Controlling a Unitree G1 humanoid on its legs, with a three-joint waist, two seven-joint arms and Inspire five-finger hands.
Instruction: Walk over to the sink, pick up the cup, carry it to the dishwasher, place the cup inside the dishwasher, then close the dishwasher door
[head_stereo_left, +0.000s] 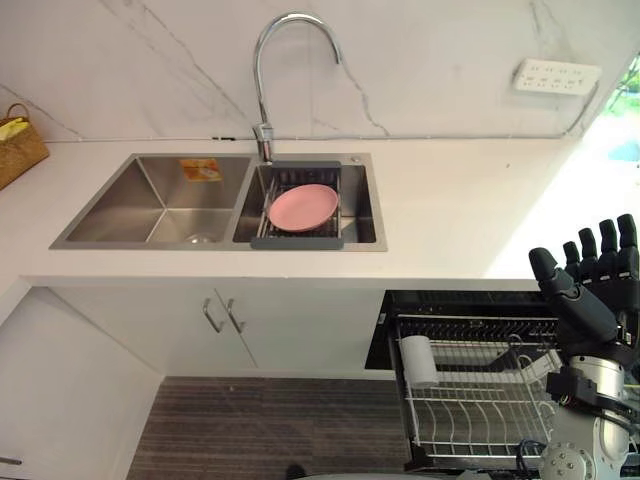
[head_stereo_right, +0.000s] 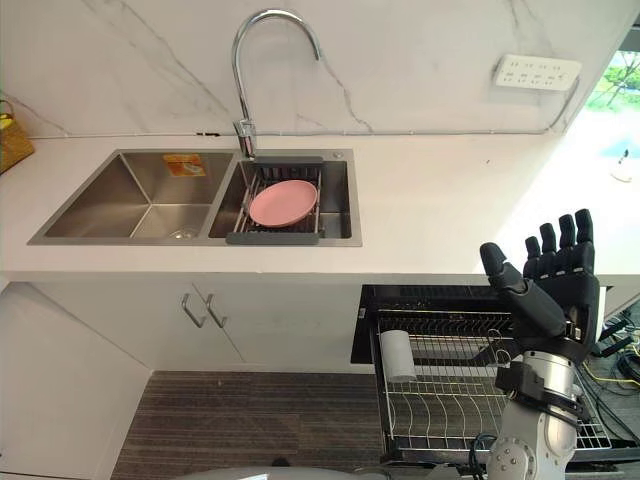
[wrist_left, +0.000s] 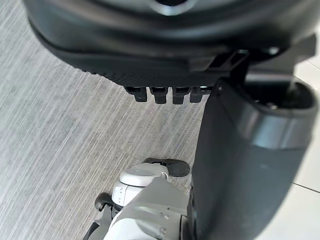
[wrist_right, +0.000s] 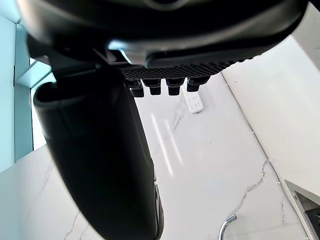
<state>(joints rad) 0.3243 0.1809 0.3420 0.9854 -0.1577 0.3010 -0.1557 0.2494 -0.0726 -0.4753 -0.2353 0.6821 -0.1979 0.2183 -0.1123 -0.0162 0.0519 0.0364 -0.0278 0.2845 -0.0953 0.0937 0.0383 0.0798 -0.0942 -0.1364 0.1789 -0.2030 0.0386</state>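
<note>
Your right hand has its fingers straight and spread, clamped on nothing, raised over the pulled-out dishwasher rack. The left hand has its fingers relaxed above the floor, empty too. The cup sits in the rack at its left side, near the desk edge — so closing is what remains. Bring a flat palm down to the rack's front and push squarely and slowly so the cup doesn't topple. Then shut the door — I can't make it out here.

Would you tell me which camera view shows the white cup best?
The right eye view: the white cup sits clear in the dishwasher rack. The left eye view matches it closely; the wrist views face floor and wall.
</note>
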